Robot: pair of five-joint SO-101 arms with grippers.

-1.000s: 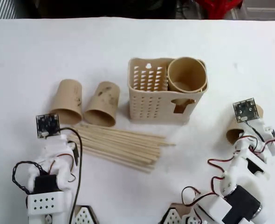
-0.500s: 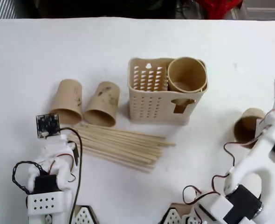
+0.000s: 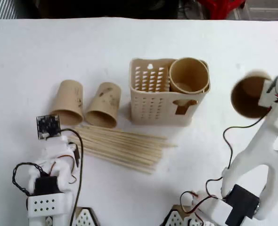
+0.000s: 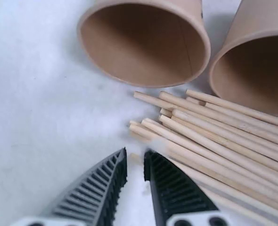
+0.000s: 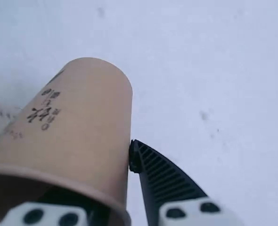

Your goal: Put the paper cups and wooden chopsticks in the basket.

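Observation:
A beige perforated basket stands mid-table with one paper cup upright in its right half. Two more paper cups lie on their sides to its left, and a bundle of wooden chopsticks lies in front of them. My right gripper is shut on a fourth paper cup, held in the air right of the basket; one finger presses the cup's wall. My left gripper rests at the chopstick ends, jaws nearly together, holding nothing, facing the two lying cups.
The white table stretches bare behind the basket. My left arm's body sits at the front left, my right arm's base at the front right. Cables hang near both bases.
My right arm has lifted the paper cup off the table and swung it up and back, to the basket's right. The left arm and the other things have not moved.

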